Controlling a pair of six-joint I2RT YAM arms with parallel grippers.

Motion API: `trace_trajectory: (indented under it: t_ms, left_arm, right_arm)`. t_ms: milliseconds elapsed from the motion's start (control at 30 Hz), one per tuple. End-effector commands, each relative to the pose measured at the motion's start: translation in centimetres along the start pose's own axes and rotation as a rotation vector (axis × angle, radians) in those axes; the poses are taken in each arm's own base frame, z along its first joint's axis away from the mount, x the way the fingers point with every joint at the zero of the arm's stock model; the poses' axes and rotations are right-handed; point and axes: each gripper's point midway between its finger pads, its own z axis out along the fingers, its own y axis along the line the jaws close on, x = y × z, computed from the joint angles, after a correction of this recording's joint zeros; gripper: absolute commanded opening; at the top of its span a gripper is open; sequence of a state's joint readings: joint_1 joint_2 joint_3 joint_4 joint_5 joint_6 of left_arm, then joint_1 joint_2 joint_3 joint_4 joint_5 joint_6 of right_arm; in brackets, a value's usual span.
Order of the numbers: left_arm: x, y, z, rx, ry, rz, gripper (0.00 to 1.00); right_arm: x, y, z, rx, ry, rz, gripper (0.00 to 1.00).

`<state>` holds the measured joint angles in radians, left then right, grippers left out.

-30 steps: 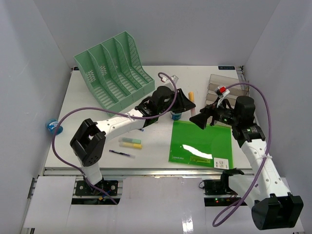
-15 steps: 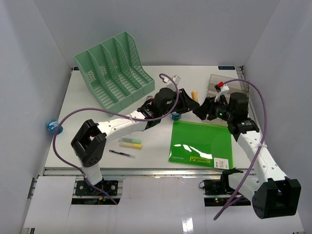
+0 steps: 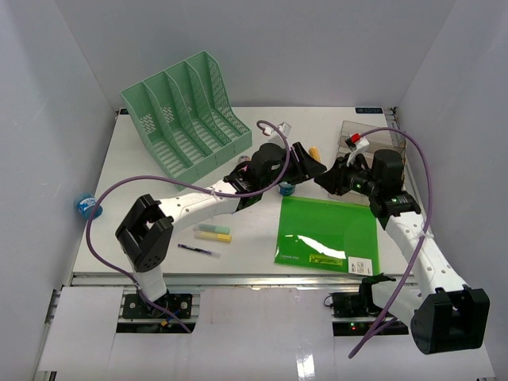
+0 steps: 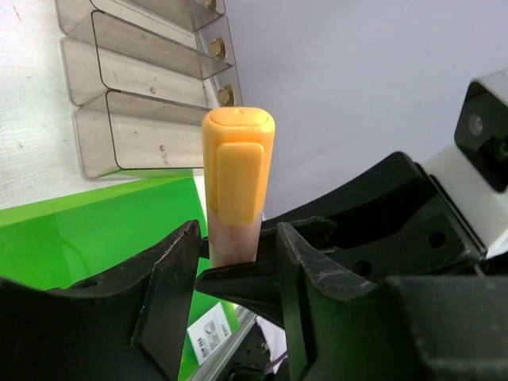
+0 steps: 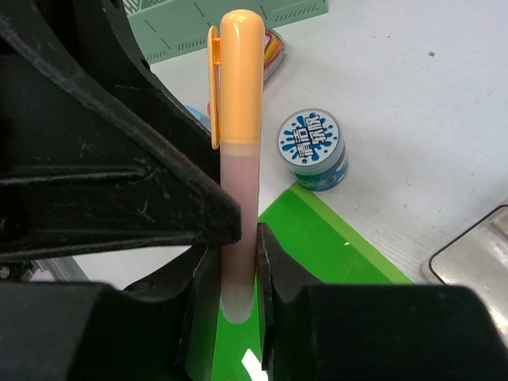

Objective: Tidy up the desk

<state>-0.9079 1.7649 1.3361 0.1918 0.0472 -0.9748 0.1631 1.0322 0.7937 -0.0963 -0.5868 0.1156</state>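
**Marker between two grippers over a white desk**

The desk (image 3: 333, 127) is a flat, smooth white rectangle that fills the floor of a booth, with the two arm bases below its near edge. A silver metal rail (image 3: 238, 278) runs along that edge.

Nearest on the white top lies a thin dark pen (image 3: 198, 250). Just beyond it two pale highlighters (image 3: 213, 232) lie side by side, one green and one yellow. To their right a glossy green plastic folder (image 3: 325, 234) lies flat, with a white label at its near right corner.

Above the folder's far edge the two grippers meet nose to nose. The right gripper (image 5: 232, 274) is clamped on the pale lower barrel of a marker (image 5: 240, 119), a round stick with a matt orange clip cap. The left gripper (image 4: 238, 238) brackets the same marker just under the cap. Its black angular fingers seem to stand just clear of the barrel on both sides, though the gap is slim.

On the desk below them sits a small round tub (image 5: 311, 147) with a blue printed lid, just beside the folder's corner.

Farther back on the left is a mint-green plastic rack (image 3: 186, 111), slotted and perforated, set at an angle. At the far right a stepped tray (image 4: 143, 87) of smoky clear plastic sits near the corner.

Plain pale grey walls (image 3: 238, 48) close in the left, back and right.
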Motion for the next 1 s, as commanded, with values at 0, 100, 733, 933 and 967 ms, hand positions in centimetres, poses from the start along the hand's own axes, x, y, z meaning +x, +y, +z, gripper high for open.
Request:
trace_trajectory:
  t_ms: [0,100,733,933,967]
  left_arm:
    - [-2.5,-3.9,-2.3,0.049,-0.063,0.033,0.74]
    - [-4.8,-4.9,-4.0,0.026,-0.136,0.081,0.95]
    - [-2.0,5.8,-22.9,-0.206,-0.182,0.254,0.98]
    - [0.5,8.1,-25.6,-0.204,-0.173,0.139,0.98]
    - [0.6,8.1,-25.8,-0.198,-0.178,0.116,0.98]
  right_arm:
    - [-0.9,-0.2,-0.3,-0.02,-0.009,-0.131,0.08]
    - [-0.3,-0.5,-0.8,-0.024,0.021,-0.199,0.08]
    - [0.9,-15.4,-6.1,0.344,0.501,-0.674,0.1]
    - [1.7,-19.5,-6.1,0.38,0.65,-0.743,0.15]
    - [2.1,-19.9,-6.0,0.37,0.668,-0.744,0.16]
